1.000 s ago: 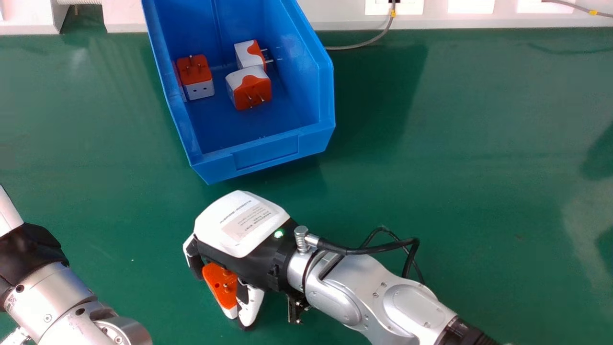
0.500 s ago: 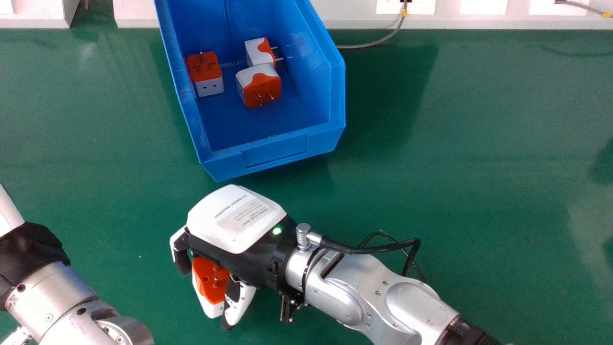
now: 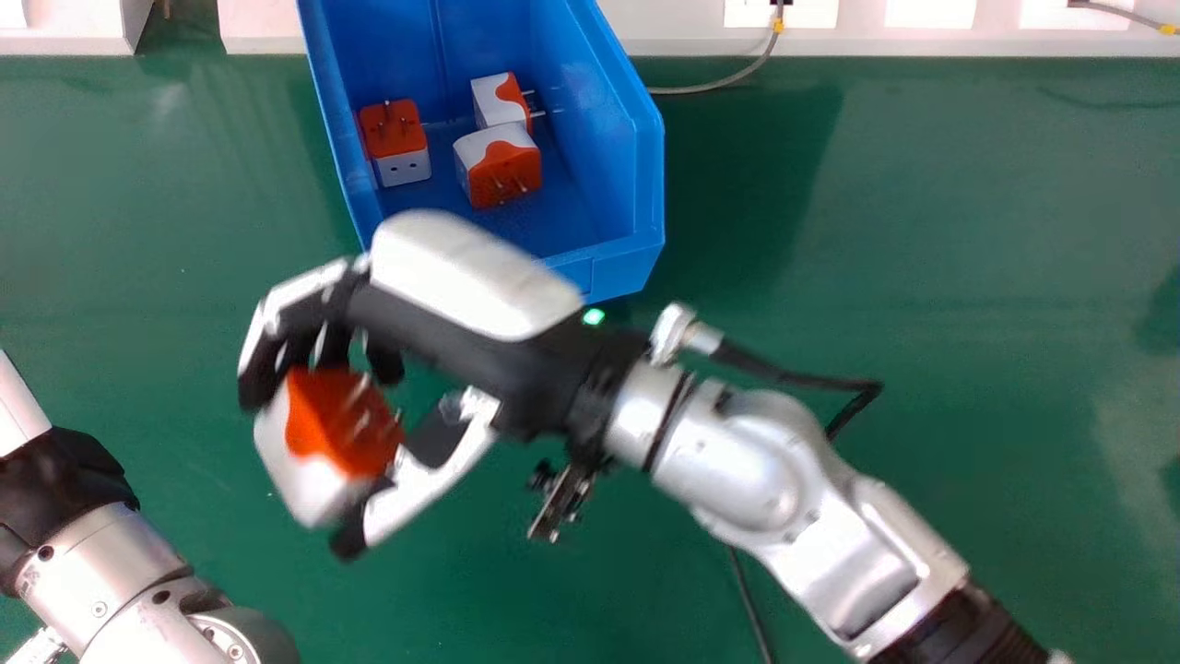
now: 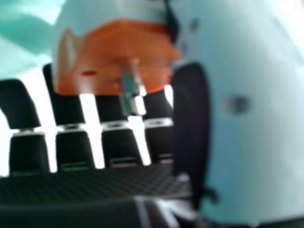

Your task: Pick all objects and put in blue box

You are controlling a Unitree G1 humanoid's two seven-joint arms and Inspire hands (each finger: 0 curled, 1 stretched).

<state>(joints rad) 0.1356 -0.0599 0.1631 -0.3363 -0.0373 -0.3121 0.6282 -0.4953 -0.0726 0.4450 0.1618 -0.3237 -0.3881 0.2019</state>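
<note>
Where the blue box (image 3: 625,269) stands open, orange-and-white adapters (image 3: 502,173) lie inside.

There are four plug adapters (image 3: 505,173), one box (image 3: 613,263), one tabletop (image 3: 922,277), two robot arms (image 3: 737,461) and two visible stretches of grey cable (image 3: 714,88).

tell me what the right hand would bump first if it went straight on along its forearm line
The way looks free: past the right hand, that line seems to cross green table toward the head view's upper left, though the hand's height is unclear.
</note>
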